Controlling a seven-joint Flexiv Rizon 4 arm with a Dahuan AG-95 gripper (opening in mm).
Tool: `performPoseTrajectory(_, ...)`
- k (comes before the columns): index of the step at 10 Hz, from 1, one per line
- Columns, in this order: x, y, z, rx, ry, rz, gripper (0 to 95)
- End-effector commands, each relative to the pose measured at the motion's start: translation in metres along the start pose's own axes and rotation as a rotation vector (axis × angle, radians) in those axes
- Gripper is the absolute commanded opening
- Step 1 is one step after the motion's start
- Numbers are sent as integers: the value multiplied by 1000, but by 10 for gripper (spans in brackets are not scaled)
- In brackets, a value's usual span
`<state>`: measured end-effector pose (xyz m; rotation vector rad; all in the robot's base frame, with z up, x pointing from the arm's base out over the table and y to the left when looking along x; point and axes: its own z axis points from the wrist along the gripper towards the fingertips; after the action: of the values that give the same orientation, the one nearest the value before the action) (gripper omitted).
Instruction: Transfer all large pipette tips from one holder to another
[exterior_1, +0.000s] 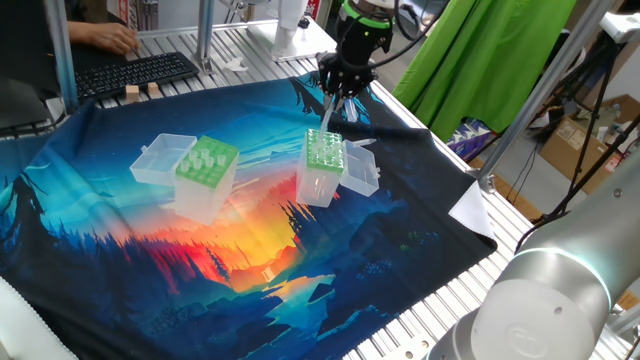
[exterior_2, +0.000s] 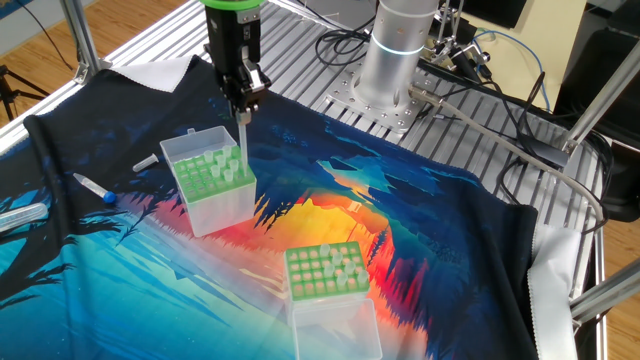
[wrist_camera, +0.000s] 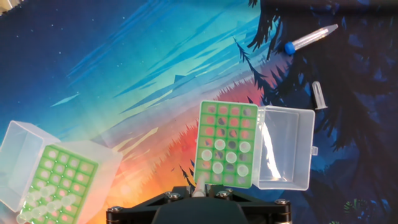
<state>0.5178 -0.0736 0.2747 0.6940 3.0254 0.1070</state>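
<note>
My gripper (exterior_1: 340, 98) (exterior_2: 243, 103) (wrist_camera: 198, 190) is shut on a large pipette tip (exterior_1: 333, 113) (exterior_2: 243, 138) (wrist_camera: 199, 185), a whitish cone hanging point down. It hangs just above the narrower box with the darker-green top (exterior_1: 324, 152) (exterior_2: 208, 175) (wrist_camera: 227, 143), at its edge nearest the hand. Several tips stand in that box, and its clear lid (wrist_camera: 286, 149) lies open. The wider holder with the light-green top (exterior_1: 206, 163) (exterior_2: 324, 270) (wrist_camera: 57, 184) stands apart with its lid open. Several tips stand in it too.
A blue-capped tube (wrist_camera: 310, 38) (exterior_2: 92, 187) and a small clear tube (wrist_camera: 318, 94) (exterior_2: 146, 162) lie on the printed cloth beside the narrower box. Another tube (exterior_2: 20, 215) lies at the cloth's edge. A keyboard (exterior_1: 130, 72) and a person's hand are at the far side.
</note>
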Motion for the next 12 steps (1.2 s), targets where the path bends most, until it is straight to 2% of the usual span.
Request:
performPoseTrajectory(1, -1, 1, -7, 21, 19, 11, 0)
performPoseTrajectory(3, 0, -1, -14, 36, 40, 36, 0)
performPoseTrajectory(5, 0, -3, -16, 48, 53, 60, 0)
performPoseTrajectory(7, 2, -8, -14, 63, 40, 86, 0)
performPoseTrajectory(9, 9, -13, -11, 55, 37, 86, 0)
performPoseTrajectory(12, 4, -9, -8, 41, 36, 86, 0)
